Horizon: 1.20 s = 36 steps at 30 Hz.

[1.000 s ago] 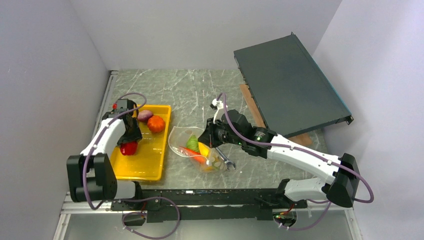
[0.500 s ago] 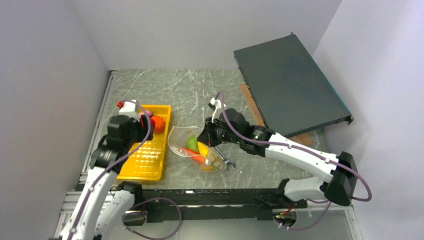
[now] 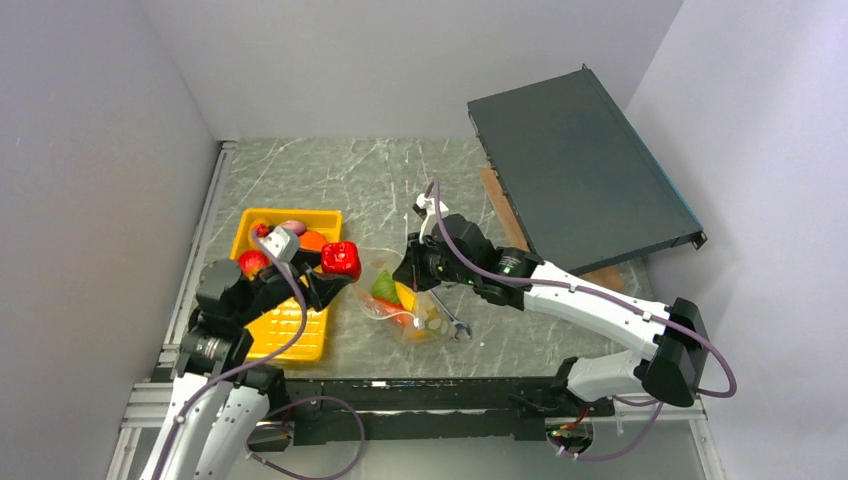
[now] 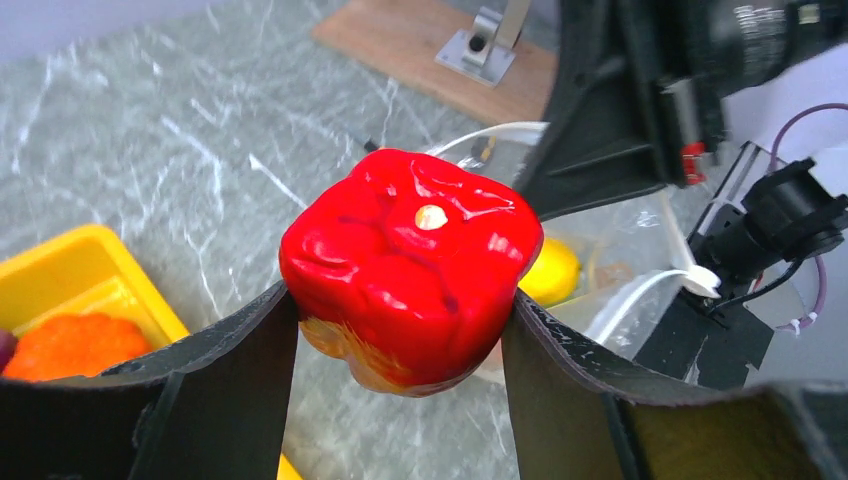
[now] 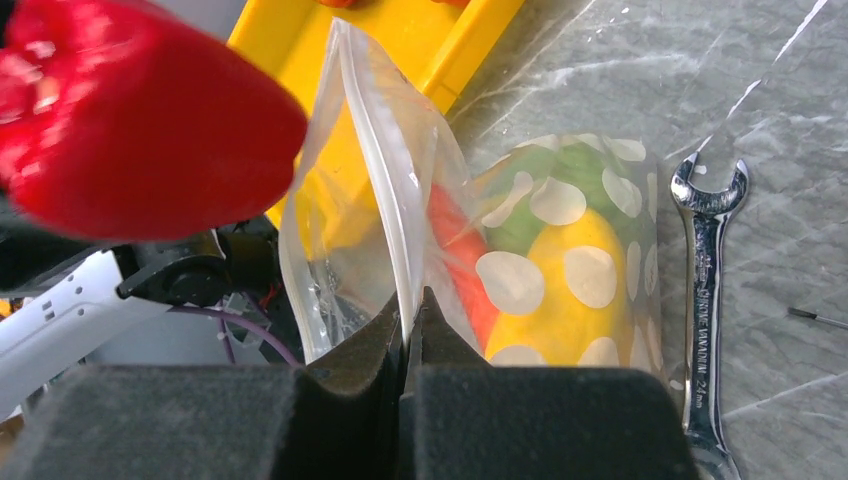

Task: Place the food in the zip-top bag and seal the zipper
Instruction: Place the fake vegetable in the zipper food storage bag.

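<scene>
My left gripper (image 3: 336, 268) is shut on a glossy red pepper (image 3: 341, 259), held in the air just left of the bag's mouth; it fills the left wrist view (image 4: 410, 265) between my fingers (image 4: 230, 370). The clear zip-top bag (image 3: 395, 295) lies on the table with a green cabbage (image 5: 540, 195), a yellow pepper (image 5: 570, 290) and an orange carrot (image 5: 460, 260) inside. My right gripper (image 3: 412, 272) is shut on the bag's upper mouth edge, its white zipper strip (image 5: 385, 190), holding the mouth open. An orange piece (image 3: 313, 240) and a purple piece (image 3: 292, 227) sit in the tray.
The yellow grid-bottomed tray (image 3: 290, 335) stands at the left. A steel wrench (image 3: 450, 325) lies right of the bag, also in the right wrist view (image 5: 705, 300). A dark flat case (image 3: 575, 165) leans at the back right over a wooden board (image 3: 503, 215).
My left gripper has lifted the red pepper out of the tray and carried it right, up to the bag's mouth. The right gripper holds the bag's edge as before.
</scene>
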Tool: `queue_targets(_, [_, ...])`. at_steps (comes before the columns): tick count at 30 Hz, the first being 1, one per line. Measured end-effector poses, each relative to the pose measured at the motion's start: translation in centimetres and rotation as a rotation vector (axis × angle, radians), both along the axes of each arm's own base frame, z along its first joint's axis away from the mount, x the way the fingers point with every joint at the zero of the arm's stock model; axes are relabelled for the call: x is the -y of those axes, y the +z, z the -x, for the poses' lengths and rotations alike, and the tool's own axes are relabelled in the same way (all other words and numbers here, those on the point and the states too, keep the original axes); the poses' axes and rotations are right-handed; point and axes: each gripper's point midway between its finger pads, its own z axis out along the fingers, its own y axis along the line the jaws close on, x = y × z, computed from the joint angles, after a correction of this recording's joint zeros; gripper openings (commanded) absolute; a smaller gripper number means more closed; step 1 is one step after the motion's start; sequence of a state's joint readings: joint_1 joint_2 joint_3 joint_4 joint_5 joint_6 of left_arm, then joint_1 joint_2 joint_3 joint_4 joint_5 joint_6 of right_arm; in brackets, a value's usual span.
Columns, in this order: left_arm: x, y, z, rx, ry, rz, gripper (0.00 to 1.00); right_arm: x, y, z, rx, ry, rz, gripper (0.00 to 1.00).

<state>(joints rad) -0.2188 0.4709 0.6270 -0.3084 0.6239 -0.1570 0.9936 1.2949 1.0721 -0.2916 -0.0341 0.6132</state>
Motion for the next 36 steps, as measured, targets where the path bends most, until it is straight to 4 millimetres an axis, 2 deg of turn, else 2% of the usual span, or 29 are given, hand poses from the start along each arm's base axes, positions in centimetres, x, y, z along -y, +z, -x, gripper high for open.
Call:
queue_targets(3, [0.2,1.1,1.3,0.09,-0.032,0.02,0.5,-0.1,-0.2,-0.1,-0.004,0.0,0.005,0.0])
queue_targets(7, [0.2,3.6,2.6,0.253,-0.057,0.057,0.5,-0.4,-0.2,-0.2,-0.005,0.0,0.008,0.0])
queue_targets(10, [0.7,3.8,3.1,0.293,-0.098,0.075,0.5,-0.4,-0.3,-0.3,-0.007,0.0,0.01,0.0])
queue_targets(16, [2.6,2.4,2.8,0.205,-0.237,0.095,0.51,-0.7,-0.3,-0.3,-0.011,0.006,0.009,0.0])
queue_targets(21, [3.4,0.7,1.9,0.103,-0.268,0.094,0.6,-0.8,-0.2,-0.1,-0.016,0.016,0.005,0.0])
queue_targets(26, [4.2,-0.4,2.2,0.056,-0.296,0.082,0.73,-0.9,-0.2,-0.1,-0.017,0.019,0.002,0.0])
queue_targets(28, [4.4,-1.1,2.0,0.029,-0.293,0.067,0.87,-0.9,-0.2,0.0,-0.02,0.02,-0.001,0.0])
queue_targets(31, [4.5,-2.2,1.7,-0.008,-0.277,0.046,0.99,-0.9,-0.1,0.0,-0.025,0.019,-0.004,0.0])
queue_targets(36, [4.2,-2.9,1.1,-0.019,-0.229,0.022,1.0,-0.9,-0.1,0.0,-0.025,0.018,-0.006,0.0])
